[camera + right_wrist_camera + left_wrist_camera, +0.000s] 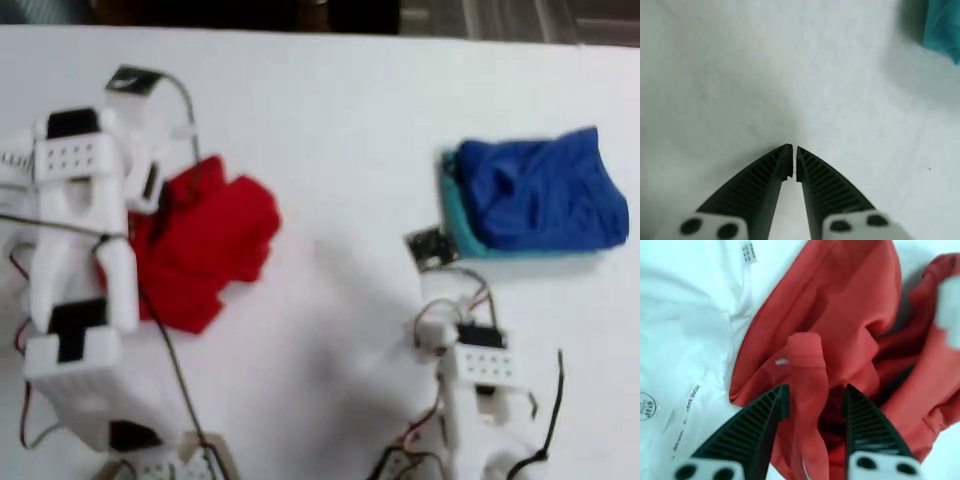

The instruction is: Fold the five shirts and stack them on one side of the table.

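— Where's the red shirt (205, 245)?
— Crumpled on the white table (340, 120), partly under the left arm (85, 230), whose cable (165, 350) crosses it. The left gripper (814, 400) is open around a raised fold of it.
— What's around the red shirt?
— White cloth (685, 330) with printed labels touches it. Well apart from it, a folded blue shirt (540, 190) lies on a teal shirt (455, 225).
— And the right gripper (794, 162)?
— Fingers together over bare table, between the red shirt and that pair.
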You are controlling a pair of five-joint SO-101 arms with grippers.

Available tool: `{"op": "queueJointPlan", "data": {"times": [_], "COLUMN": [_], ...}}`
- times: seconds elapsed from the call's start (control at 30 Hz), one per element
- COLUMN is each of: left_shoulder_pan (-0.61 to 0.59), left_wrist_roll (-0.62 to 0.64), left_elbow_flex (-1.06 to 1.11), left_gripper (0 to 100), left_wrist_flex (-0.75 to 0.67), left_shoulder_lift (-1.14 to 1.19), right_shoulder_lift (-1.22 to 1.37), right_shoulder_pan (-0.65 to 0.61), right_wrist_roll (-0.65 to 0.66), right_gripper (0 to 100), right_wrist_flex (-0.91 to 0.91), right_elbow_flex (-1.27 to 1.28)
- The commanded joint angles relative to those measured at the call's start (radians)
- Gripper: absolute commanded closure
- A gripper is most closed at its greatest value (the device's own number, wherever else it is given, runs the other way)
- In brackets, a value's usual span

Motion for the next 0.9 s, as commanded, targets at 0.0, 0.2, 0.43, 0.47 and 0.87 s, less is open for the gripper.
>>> {"op": "queueJointPlan", "data": {"times": [0.0, 0.2, 0.43, 0.47, 0.87], "left_shoulder_pan": [-0.012, -0.054, -0.049, -0.049, -0.051], "left_wrist_roll": [0.005, 0.002, -0.068, -0.068, -0.063], "left_elbow_flex": [-0.042, -0.031, 0.039, 0.059, 0.128], "left_gripper": [80, 82, 94, 93, 84], "left_wrist_flex": [-0.028, -0.057, -0.083, -0.097, -0.144], "left_shoulder_lift": [-0.006, -0.005, -0.003, -0.005, -0.008], "right_shoulder_lift": [-0.012, -0.012, -0.012, -0.012, -0.012], "right_shoulder_pan": [0.005, 0.005, 0.005, 0.005, 0.005], "right_wrist_roll": [-0.009, -0.009, -0.009, -0.009, -0.009], "right_gripper": [97.8, 97.8, 97.8, 97.8, 97.8], "right_wrist_flex": [-0.015, -0.015, -0.015, -0.015, -0.016], "right_elbow_flex": [-0.003, -0.003, -0.003, -0.003, -0.002]}}
